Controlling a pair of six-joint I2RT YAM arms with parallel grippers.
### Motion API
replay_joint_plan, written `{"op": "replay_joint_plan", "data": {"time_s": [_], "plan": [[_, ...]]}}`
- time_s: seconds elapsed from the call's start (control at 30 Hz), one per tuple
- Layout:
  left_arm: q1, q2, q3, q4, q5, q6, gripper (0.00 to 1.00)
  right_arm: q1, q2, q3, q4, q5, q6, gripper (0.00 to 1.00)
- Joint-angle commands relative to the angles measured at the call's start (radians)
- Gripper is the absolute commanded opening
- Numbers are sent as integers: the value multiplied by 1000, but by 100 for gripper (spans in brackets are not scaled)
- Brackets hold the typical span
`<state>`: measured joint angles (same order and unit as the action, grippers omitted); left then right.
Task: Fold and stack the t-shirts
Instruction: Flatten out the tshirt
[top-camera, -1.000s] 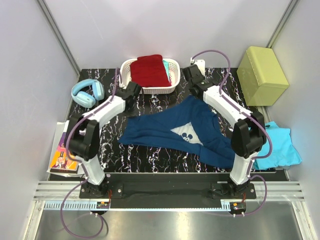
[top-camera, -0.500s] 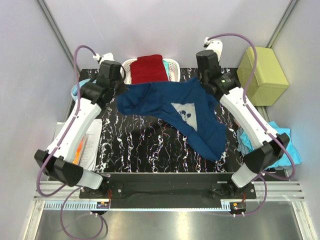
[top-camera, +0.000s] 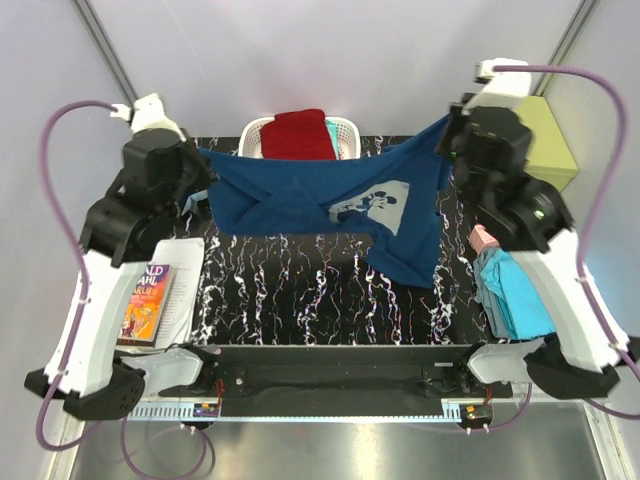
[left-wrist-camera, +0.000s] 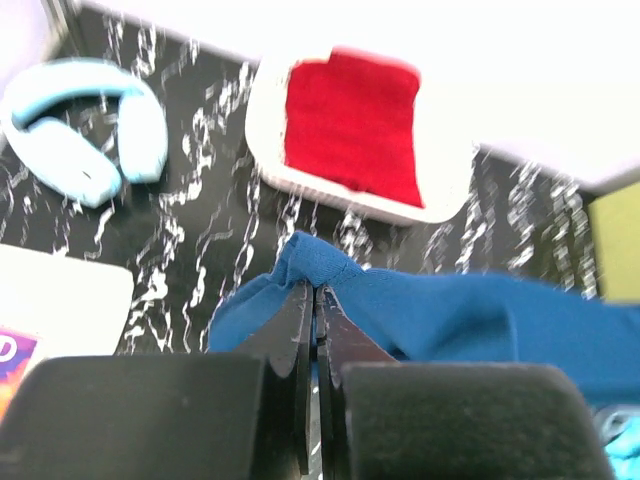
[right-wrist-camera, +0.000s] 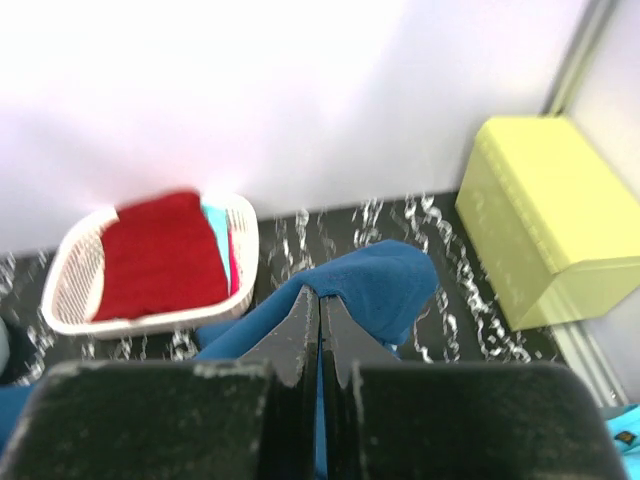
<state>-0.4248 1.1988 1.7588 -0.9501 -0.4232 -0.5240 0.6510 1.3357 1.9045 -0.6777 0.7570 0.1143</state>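
Observation:
The navy blue t-shirt (top-camera: 330, 205) with the white mouse print hangs stretched in the air between both arms, above the black marbled table (top-camera: 300, 300). My left gripper (top-camera: 200, 155) is shut on its left corner, also in the left wrist view (left-wrist-camera: 316, 290). My right gripper (top-camera: 446, 125) is shut on its right corner, also in the right wrist view (right-wrist-camera: 320, 295). A folded dark red t-shirt (top-camera: 298, 135) lies in the white basket (top-camera: 345, 128) at the back, with turquoise cloth beside it. A turquoise t-shirt (top-camera: 515, 290) lies crumpled at the table's right edge.
Light blue headphones (left-wrist-camera: 85, 140) lie at the back left. A book (top-camera: 145, 300) on white paper lies at the left edge. A yellow-green box (top-camera: 555, 150) stands at the back right. A small pink thing (top-camera: 484, 236) sits by the turquoise shirt.
Both arms have risen and spread apart, lifting the navy shirt off the table and stretching it out between them. The shirt now hangs wide in the air.

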Motion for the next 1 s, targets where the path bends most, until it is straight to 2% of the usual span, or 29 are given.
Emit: {"op": "replay_joint_plan", "data": {"time_s": [0.0,0.17,0.33,0.4,0.47,0.57,0.73,0.83,0.97], "plan": [[-8,-56,34,7,-75,16,0,33,-93,30,35,100,-51,0],[-9,-77,71,1,-60,7,0,73,-144,51,61,107,-67,0],[-9,-68,79,1,-81,10,0,75,-121,85,60,145,-139,0],[-11,-79,82,4,-65,-1,0,76,-131,88,37,128,-92,0],[-15,-94,93,4,-77,1,0,78,-185,38,85,119,-93,0],[-15,-93,93,-1,-106,30,0,78,-181,27,127,165,-166,0],[-20,-145,61,-22,-98,18,0,79,-204,25,96,156,-166,0],[-42,-189,47,-53,-150,13,0,79,-225,28,61,162,-171,0],[-48,-251,-14,-68,-128,-24,0,79,-262,13,12,172,-162,0]]}}
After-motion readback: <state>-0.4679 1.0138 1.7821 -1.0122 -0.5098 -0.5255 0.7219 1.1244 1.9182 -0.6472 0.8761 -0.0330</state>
